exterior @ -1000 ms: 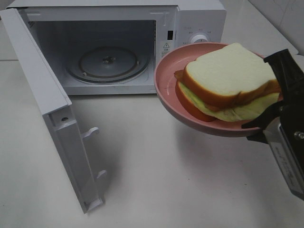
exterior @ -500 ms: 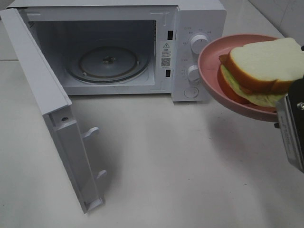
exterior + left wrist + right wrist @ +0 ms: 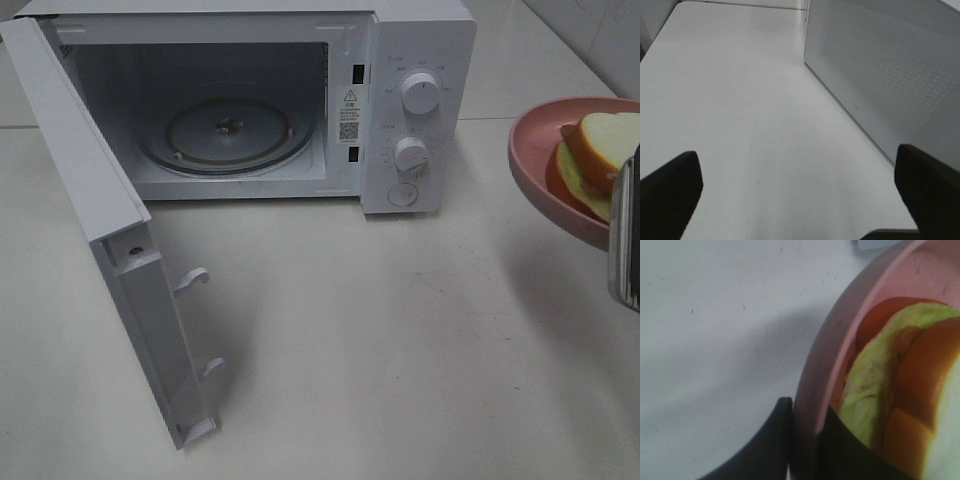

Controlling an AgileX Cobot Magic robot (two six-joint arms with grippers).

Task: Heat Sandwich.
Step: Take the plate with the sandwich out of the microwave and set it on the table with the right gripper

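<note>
One sandwich (image 3: 900, 405) rides the plate (image 3: 825, 380) the right end effector (image 3: 802, 432) pinches.

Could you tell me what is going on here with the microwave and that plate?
The right gripper is clamped on the rim of a pink plate that carries the sandwich, holding it in the air at the right edge of the high view, well to the right of the microwave. The microwave door stands wide open and the glass turntable inside is bare. The left gripper is open and holds nothing, sitting low over the table beside the open door.
</note>
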